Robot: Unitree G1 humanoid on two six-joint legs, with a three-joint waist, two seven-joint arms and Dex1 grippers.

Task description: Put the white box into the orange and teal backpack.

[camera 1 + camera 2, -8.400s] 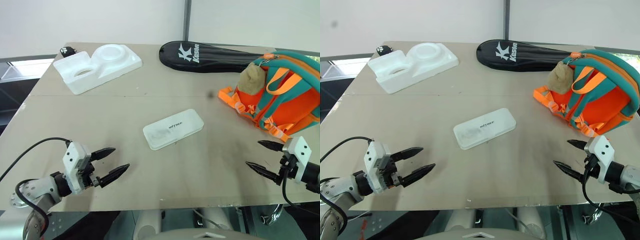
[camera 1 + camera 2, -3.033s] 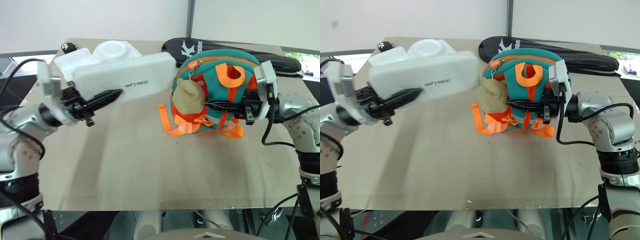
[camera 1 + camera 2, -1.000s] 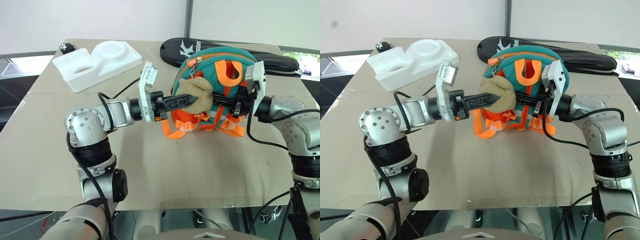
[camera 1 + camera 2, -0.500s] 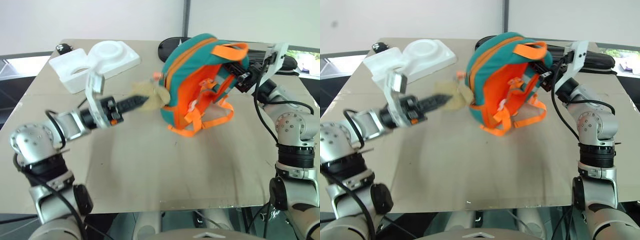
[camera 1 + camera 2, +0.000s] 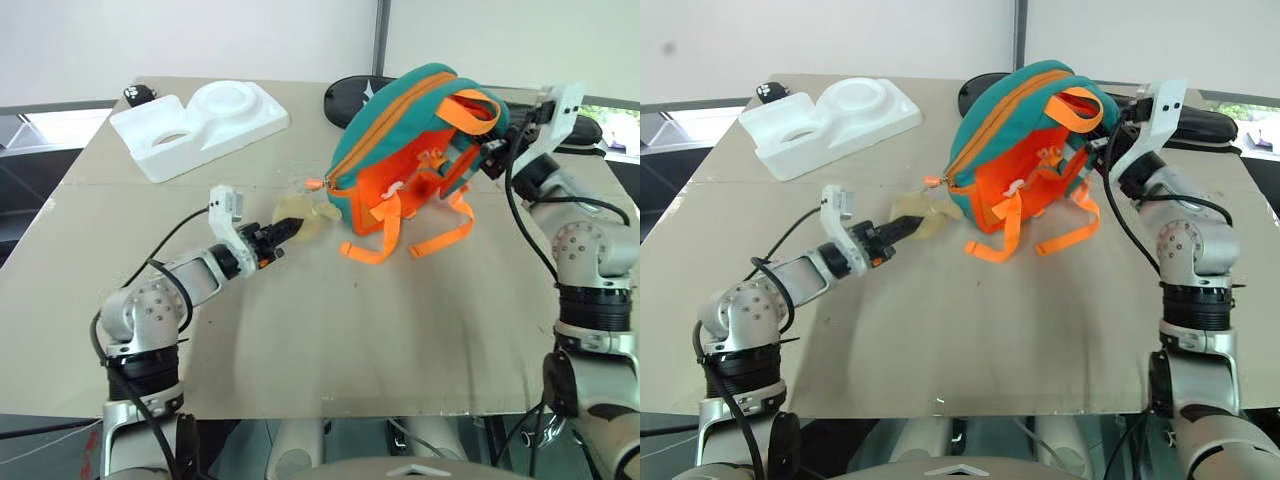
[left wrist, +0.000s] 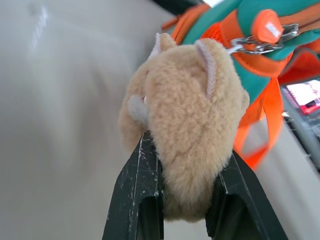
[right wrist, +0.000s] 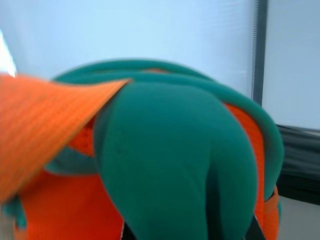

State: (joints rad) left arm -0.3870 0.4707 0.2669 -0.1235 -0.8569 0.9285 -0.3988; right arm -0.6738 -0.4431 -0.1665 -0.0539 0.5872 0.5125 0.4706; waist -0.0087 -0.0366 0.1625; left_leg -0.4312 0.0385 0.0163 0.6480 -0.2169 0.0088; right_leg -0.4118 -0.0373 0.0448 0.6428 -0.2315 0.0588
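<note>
Gripping, head views: the left gripper (image 5: 283,231) is pinching the tan plush toy (image 5: 303,212) just left of the small orange and teal fabric backpack (image 5: 405,135), tilted mid-table.
Right gripper (image 5: 484,160): clamping the backpack's right top, by the orange handle.
Left wrist view: black fingers (image 6: 136,184) are squeezing the plush.
Right wrist view: teal padding is crowding the lens.
White box: not visible, so its place is untellable.

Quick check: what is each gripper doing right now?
Left gripper: shut on the plush toy.
Right gripper: shut on the orange and teal backpack, at its top.
</note>
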